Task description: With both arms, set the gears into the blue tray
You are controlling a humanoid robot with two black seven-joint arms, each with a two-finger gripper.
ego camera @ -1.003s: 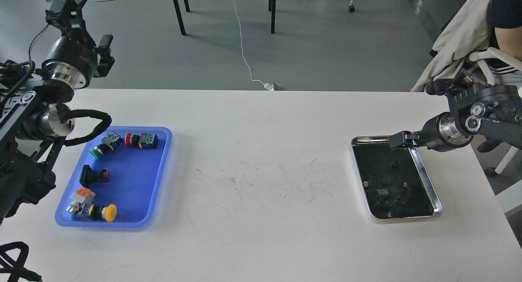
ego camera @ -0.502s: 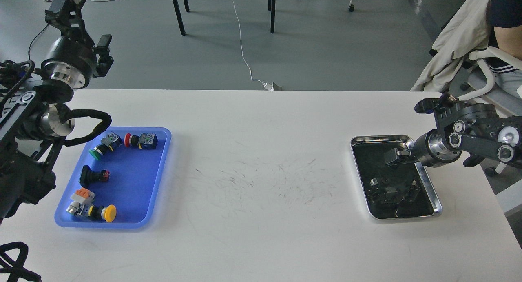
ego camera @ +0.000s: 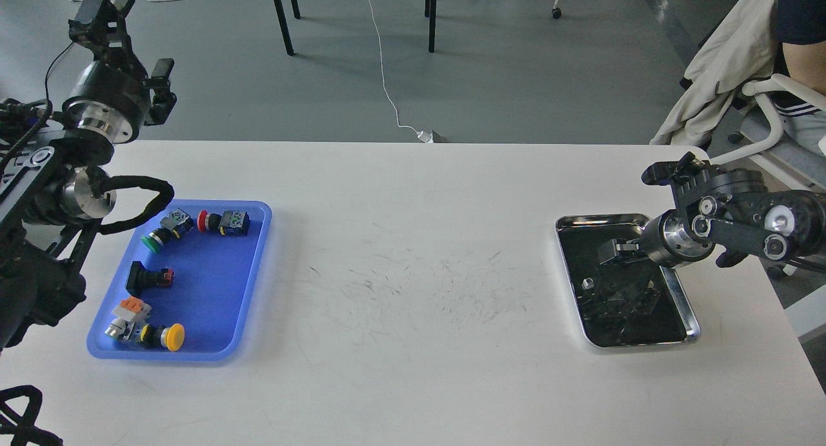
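Note:
The blue tray lies at the table's left and holds several coloured push buttons. The gears show only as small dark shapes on the dark bottom of the steel tray at the right; I cannot tell them apart. My right gripper reaches in from the right and hangs low over the upper half of that tray, dark against it, so its fingers are unclear. My left gripper is raised high at the far left, beyond the table's back edge, away from both trays.
A bare, scuffed white tabletop stretches between the two trays. A seated person and a chair are close behind my right arm. Table legs and a white cable are on the floor beyond.
My right gripper has moved down and left, from the steel tray's upper right corner to low over its inside. The left arm has barely shifted.

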